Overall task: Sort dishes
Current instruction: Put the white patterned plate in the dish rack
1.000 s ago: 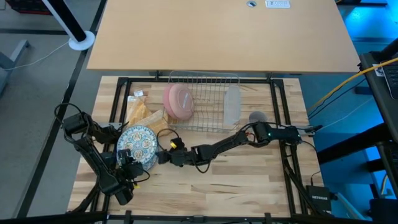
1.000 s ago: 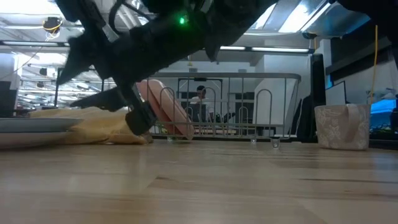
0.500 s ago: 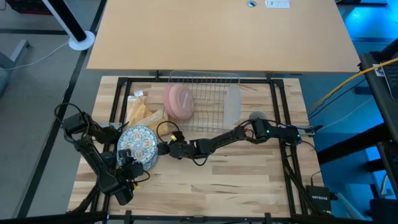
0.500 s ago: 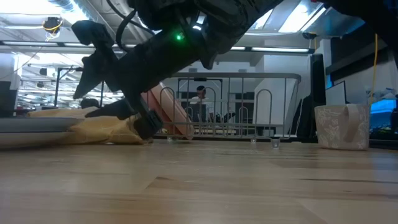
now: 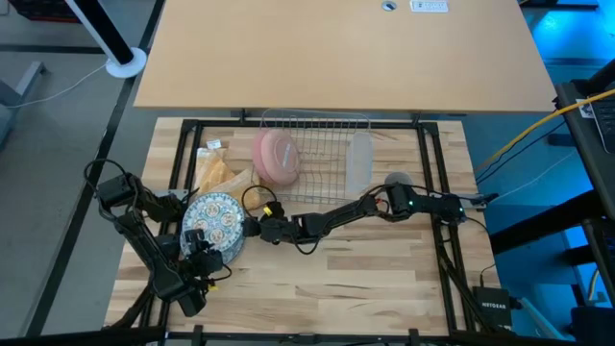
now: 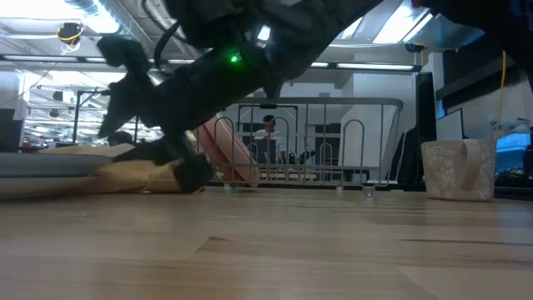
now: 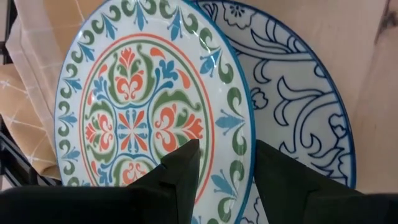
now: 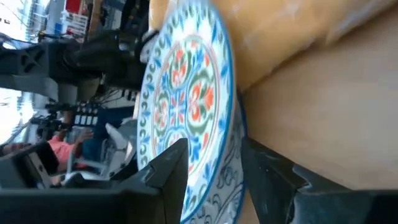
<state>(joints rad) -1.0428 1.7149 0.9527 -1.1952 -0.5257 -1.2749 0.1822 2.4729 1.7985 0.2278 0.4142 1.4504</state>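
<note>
Two plates lie stacked at the table's near left. The upper plate (image 5: pixel 213 219) has a blue-green and orange pattern (image 7: pixel 137 106). The lower plate (image 7: pixel 298 106) is white with blue lines. My left gripper (image 5: pixel 195 240) is at the stack's near edge, part open around the upper plate's rim. My right gripper (image 5: pixel 252 229) is open at the plate's right edge; its fingers (image 8: pixel 168 168) stand on either side of the rim (image 8: pixel 225 143), and I cannot tell whether they touch. A pink dish (image 5: pixel 276 157) leans in the wire rack (image 5: pixel 322 159). My left gripper (image 7: pixel 227 149) has the upper plate's near rim (image 7: pixel 247 155) between its two fingers, one over the patterned face, the other beyond the rim above the lower plate. The fingers slant down from the table's near side. The plate's far part rests on the stack.
A yellow-tan cloth (image 5: pixel 219 178) lies bunched behind the plates, partly under them. A small grey mug (image 5: pixel 397 181) stands right of the rack. Bare wood stretches along the near edge and to the right.
My right gripper has moved a short way toward the table's far side, staying by the upper plate's right rim, sinking a little and rolling slightly. Its fingers have kept the same gap. The plates and my left arm have stayed in place.
</note>
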